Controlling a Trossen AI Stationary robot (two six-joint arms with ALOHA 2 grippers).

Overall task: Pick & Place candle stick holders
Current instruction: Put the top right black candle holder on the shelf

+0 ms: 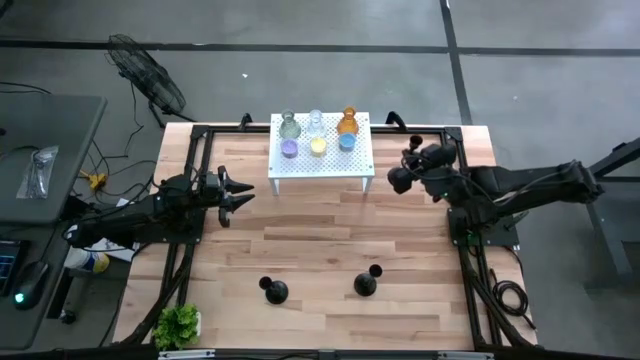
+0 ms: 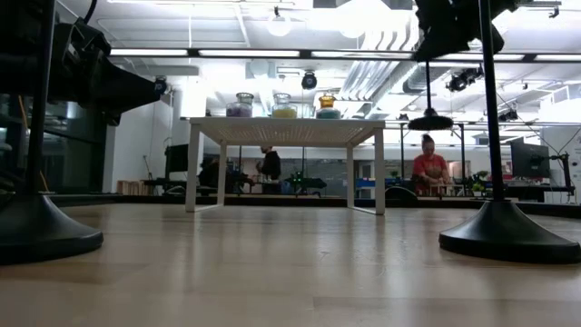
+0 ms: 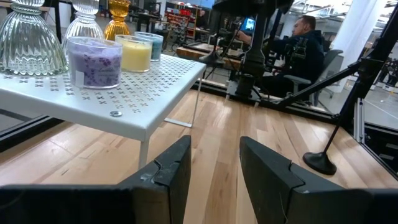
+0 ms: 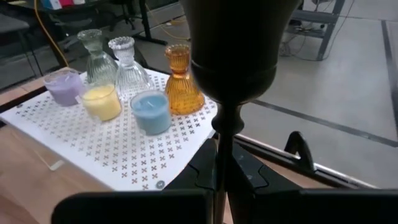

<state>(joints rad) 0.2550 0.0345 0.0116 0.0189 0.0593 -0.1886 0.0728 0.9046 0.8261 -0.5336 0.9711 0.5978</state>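
Right wrist view shows the right end effector [image 4: 221,180] pinching a black candle holder [image 4: 239,56] by its thin stem, near the white stand [image 4: 93,146]. It looks stiff, top-heavy; hold the stem.

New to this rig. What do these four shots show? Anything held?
Two robot arms work at a wooden table. One shot looks straight down, one sits at table level, and each wrist carries a camera. A white perforated stand holds three glass candle cups and three narrow-necked glass holders. Two black holders stand on the table, and a small plant sits in a corner. The right gripper is shut on a third black holder beside the stand. The left gripper is open and empty.
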